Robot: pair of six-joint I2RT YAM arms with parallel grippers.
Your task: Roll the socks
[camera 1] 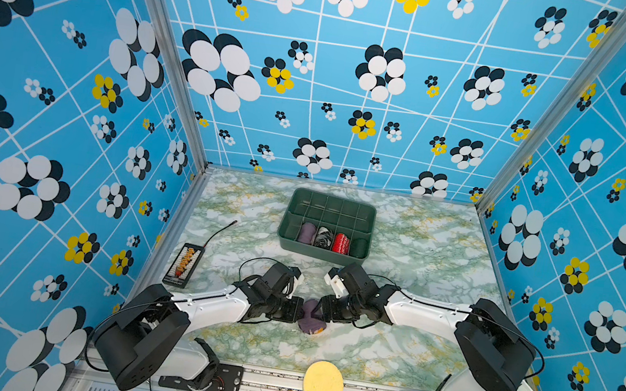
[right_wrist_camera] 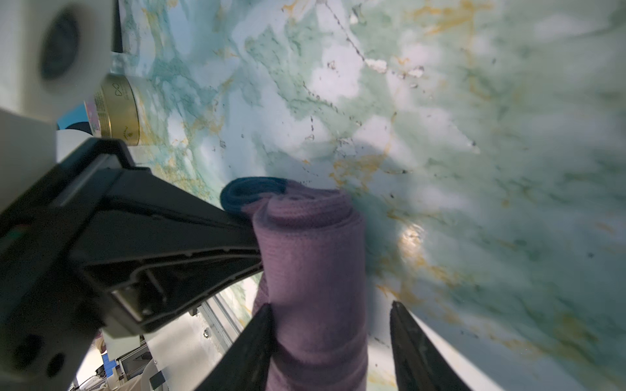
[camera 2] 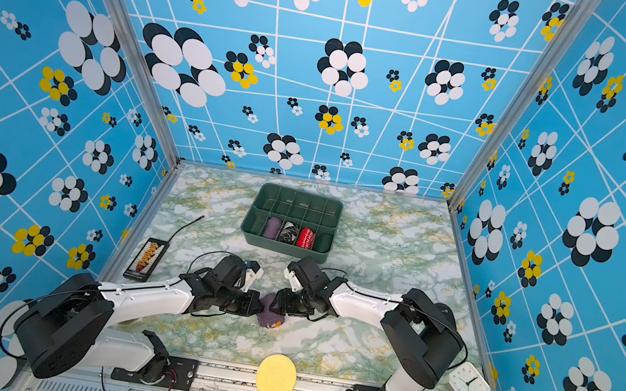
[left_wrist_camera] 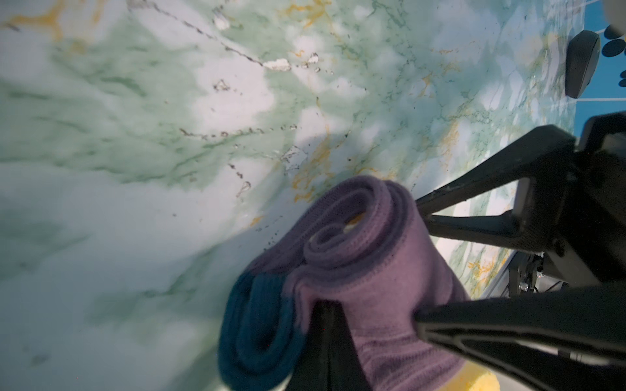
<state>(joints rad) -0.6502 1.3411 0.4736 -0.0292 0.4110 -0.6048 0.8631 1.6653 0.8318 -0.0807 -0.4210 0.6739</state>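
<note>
The socks (camera 1: 311, 321) (camera 2: 270, 316) lie as a purple roll on the marble table, between the two arms in both top views. In the left wrist view the socks (left_wrist_camera: 366, 270) show a spiral end and a dark blue part. My left gripper (left_wrist_camera: 325, 338) (camera 1: 300, 313) is shut on a fold of the purple knit. My right gripper (right_wrist_camera: 330, 306) (camera 1: 321, 311) is open and straddles the socks (right_wrist_camera: 311, 257) from the opposite side. One of its fingers (right_wrist_camera: 261, 325) touches the roll. The other finger stands apart from it with table showing between.
A green divided bin (camera 1: 334, 199) (camera 2: 299, 192) behind the arms holds a purple, a black-and-white, a red and a dark bundle. A yellow sponge (camera 1: 323, 384) lies on the front rail. A black tray (camera 1: 185, 265) sits left, a white clock (camera 2: 469, 384) right, a gold tin (right_wrist_camera: 118, 108) nearby.
</note>
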